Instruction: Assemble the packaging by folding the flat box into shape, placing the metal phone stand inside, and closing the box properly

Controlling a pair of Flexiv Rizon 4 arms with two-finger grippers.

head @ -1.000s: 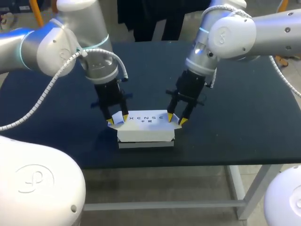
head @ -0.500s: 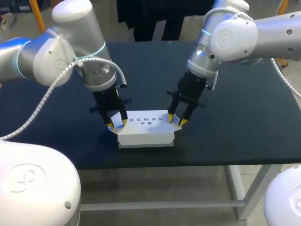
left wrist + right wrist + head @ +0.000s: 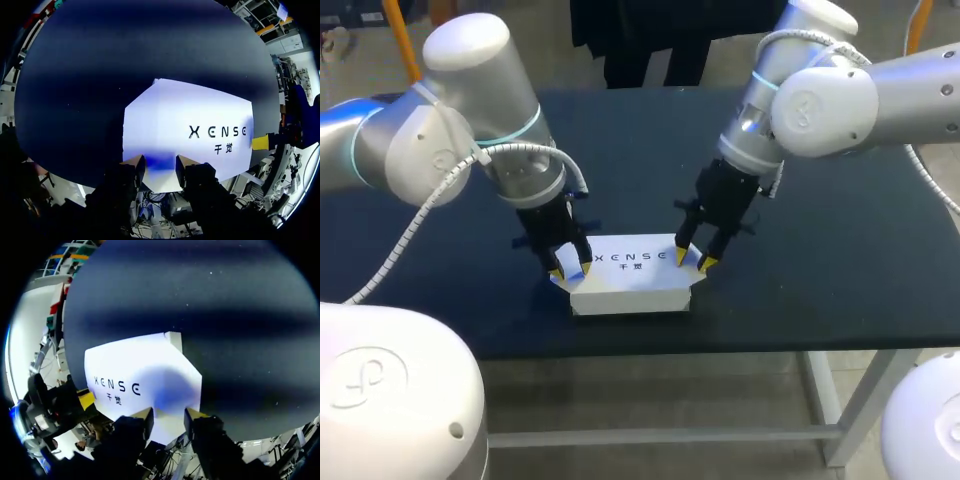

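- left gripper (image 3: 568,270): arm slanting down, tips at left end of white box (image 3: 632,283), jaws slightly spread.
- right gripper (image 3: 692,261): arm slanting down, tips at right end, jaws slightly spread.

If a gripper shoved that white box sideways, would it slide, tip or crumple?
The white box sits low and flat, so it would probably slide on the dark table rather than tip. Its thin folded card would likely dent under hard pressure. Weight is unclear: contents hidden.

Matt white card box (image 3: 630,288), dark, seemingly cloth table (image 3: 820,262)
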